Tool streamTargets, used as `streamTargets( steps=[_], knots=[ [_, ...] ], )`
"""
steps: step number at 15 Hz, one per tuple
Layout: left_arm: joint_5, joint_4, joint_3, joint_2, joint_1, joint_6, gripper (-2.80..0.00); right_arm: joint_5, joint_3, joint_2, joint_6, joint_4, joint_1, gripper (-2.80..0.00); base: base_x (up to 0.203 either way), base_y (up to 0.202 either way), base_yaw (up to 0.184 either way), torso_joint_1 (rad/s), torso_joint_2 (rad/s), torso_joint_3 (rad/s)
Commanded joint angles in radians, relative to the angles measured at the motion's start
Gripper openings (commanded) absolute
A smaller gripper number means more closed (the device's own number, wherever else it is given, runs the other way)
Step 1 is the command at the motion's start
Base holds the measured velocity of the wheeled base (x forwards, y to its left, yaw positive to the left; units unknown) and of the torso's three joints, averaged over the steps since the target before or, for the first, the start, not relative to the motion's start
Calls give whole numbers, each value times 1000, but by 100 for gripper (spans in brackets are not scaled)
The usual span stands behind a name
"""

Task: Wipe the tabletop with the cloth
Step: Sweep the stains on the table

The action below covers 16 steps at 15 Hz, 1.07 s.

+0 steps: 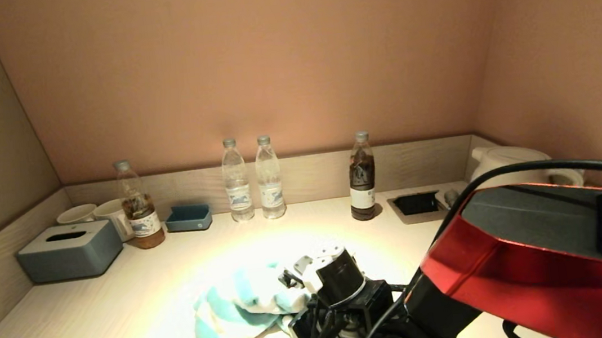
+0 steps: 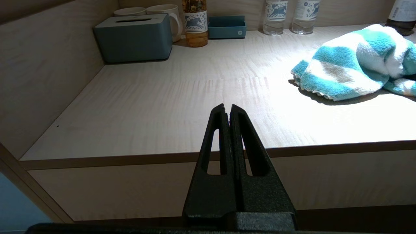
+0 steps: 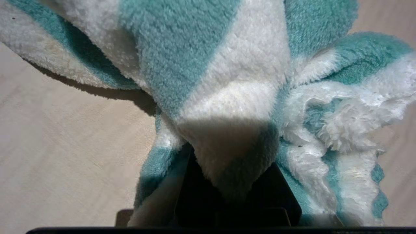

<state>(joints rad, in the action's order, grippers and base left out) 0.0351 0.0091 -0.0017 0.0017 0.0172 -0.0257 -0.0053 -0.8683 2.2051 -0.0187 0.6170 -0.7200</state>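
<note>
Closest to you in the head view is the red and black right arm (image 1: 545, 271), reaching in from the near right toward the middle of the surface (image 1: 98, 328). Its right hand (image 3: 232, 182) is down in the cloth (image 1: 243, 306); your right wrist view shows a fold of the teal and white fabric bunched between the dark fingers, so the hand is clamped on the cloth. That cloth lies crumpled on the surface near the front edge, roughly at centre, under a bright patch of light, spreading out to the left of the wrist.

Your left hand (image 2: 230, 110) hangs off the near left edge of the surface, above its level, with the two fingers pressed together and nothing between them. It is well apart from the cloth.

Along the back wall you have, from left to right, a grey tissue box (image 1: 69, 251), two white mugs (image 1: 96, 215), a bottle of amber liquid (image 1: 138, 210), a small blue tray (image 1: 189, 218), two clear water bottles (image 1: 252, 180), a dark bottle (image 1: 362, 179), a black recessed socket panel (image 1: 417, 204) and a white kettle (image 1: 509, 159) in the right corner.
</note>
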Motion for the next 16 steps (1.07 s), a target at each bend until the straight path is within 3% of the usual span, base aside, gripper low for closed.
streamTargets(
  steps=[1,10,14,16],
  knots=[
    [0,0,0,0,0,1,-280,-1,15,-4,1,39,11,-280,0,0,0,0,0,0],
    [0,0,0,0,0,1,-280,-1,106,-16,3,183,221,-280,0,0,0,0,0,0],
    [0,0,0,0,0,1,-280,1,114,-13,1,191,262,-280,0,0,0,0,0,0],
    [0,0,0,0,0,1,-280,2,132,-10,6,257,318,-280,0,0,0,0,0,0]
  ],
)
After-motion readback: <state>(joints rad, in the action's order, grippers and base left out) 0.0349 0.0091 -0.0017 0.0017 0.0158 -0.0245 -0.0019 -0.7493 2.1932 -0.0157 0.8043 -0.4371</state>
